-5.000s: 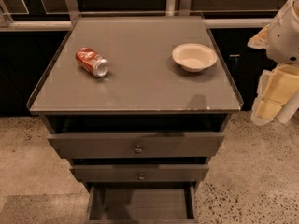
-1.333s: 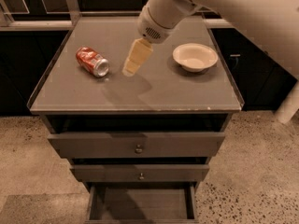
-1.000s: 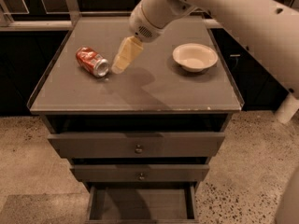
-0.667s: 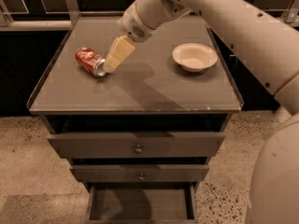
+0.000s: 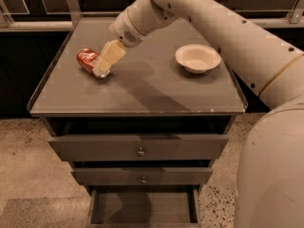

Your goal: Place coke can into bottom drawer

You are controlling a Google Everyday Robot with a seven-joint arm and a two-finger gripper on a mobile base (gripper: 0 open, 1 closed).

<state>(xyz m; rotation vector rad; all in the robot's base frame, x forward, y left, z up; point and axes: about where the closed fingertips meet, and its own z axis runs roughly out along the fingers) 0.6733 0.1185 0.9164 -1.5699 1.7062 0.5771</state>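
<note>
The red coke can (image 5: 87, 59) lies on its side on the cabinet top, at the left. My gripper (image 5: 103, 63) reaches down from the upper right and covers the can's near silver end. The bottom drawer (image 5: 142, 207) stands pulled out at the foot of the cabinet, its flat dark floor bare.
A cream bowl (image 5: 197, 58) sits on the right of the cabinet top (image 5: 142, 91). Two wider drawers with round knobs (image 5: 140, 151) are above the bottom one. My arm spans the upper right and my body fills the right edge. Speckled floor surrounds the cabinet.
My gripper has moved left and down across the cabinet top from beside the bowl to the can. The can and bowl have not moved.
</note>
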